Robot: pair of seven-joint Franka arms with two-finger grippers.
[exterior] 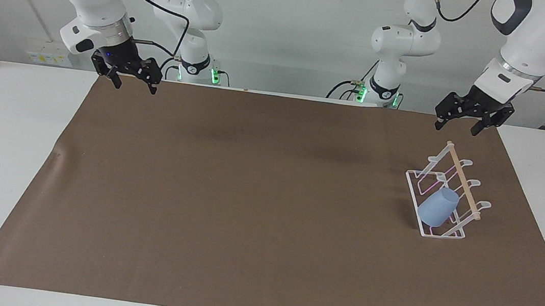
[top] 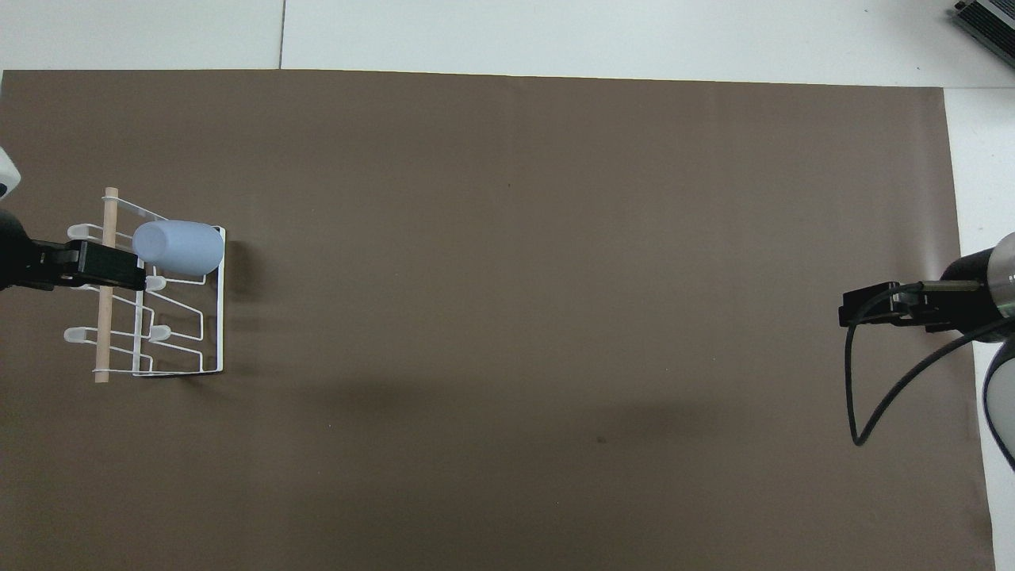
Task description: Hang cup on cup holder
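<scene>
Already the cup sits on the cup holder: you can see it slipped mouth-first over one of the slanted wire prongs, at the end of the rack that is farthest from the robots, with its narrow base pointing up and away from the middle of the table. It leans on the wire and does not touch the brown mat under the rack. The other prongs are free. So, as I judge it, the hanging itself is done, and what is left for you is only to bring the arms home and to check that the cup does not slide off.

Nothing holds the cup now. The left tool is up in the air, above the edge of the mat at the robots' side of the cup holder, and it is well apart from the cup; its fingers stand apart and are empty. In the overhead view this tool seems to lie over the wooden rod beside the cup, but that is only because it is raised.

The right tool waits over the other corner of the mat, at the right arm's end of the table, also with fingers apart and with nothing in them.
</scene>
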